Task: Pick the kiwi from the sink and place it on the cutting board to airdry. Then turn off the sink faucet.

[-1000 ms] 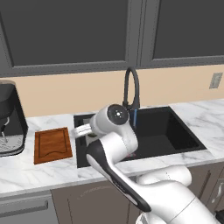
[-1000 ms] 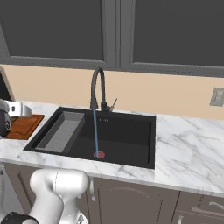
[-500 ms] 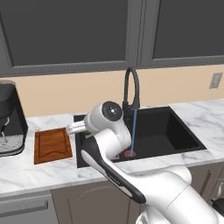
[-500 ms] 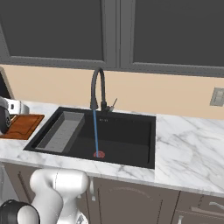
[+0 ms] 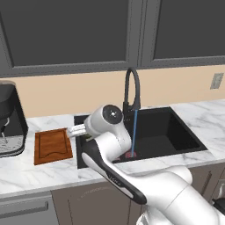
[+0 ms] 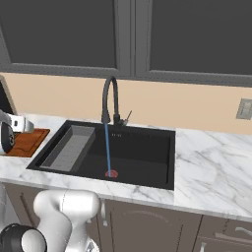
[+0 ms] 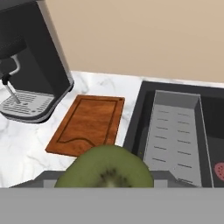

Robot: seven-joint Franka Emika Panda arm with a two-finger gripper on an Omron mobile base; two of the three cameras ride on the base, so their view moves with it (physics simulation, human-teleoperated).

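Now my hand (image 7: 105, 186) is clamped on the kiwi (image 7: 105, 169), just right of the cutting board (image 7: 87, 124). I should drift left over its middle, lower gently, then let go

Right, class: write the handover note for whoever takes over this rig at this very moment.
Gripper: shut on the kiwi, carried above the counter between sink and cutting board.
Cutting board: bare, left of the sink, beside the coffee machine.
Sink faucet: running, water stream falling onto the red drain.
Done: kiwi lifted out of the sink.
Left: set kiwi on the board, release, turn the faucet off.
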